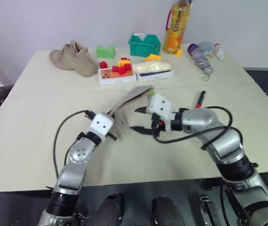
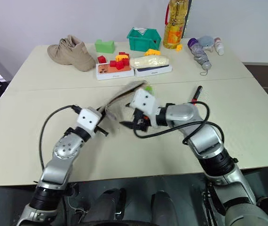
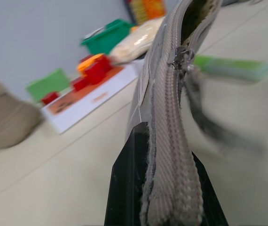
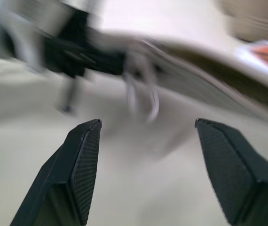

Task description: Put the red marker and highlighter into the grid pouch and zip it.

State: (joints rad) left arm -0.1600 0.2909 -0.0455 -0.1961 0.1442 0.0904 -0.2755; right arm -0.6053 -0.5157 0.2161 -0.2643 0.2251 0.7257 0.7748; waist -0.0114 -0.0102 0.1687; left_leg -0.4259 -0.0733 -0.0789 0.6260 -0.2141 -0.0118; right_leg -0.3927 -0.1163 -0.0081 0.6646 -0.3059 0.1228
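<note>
Grid pouch [image 1: 127,101] held off the table [image 1: 26,141] at frame centre, grey woven fabric with ribbed zipper tape, mouth partly open, long axis running lower left to upper right, lower end pinched in left end effector [image 1: 111,128]. Right end effector [image 1: 141,120] spread wide and empty just right of pouch, fingertips pointing left at it, nearer the red marker [image 1: 200,99], a slim rigid barrel lying near-upright in frame farther right. Highlighter [image 3: 232,69], chunky light green, lying flat just past pouch mouth.
</note>
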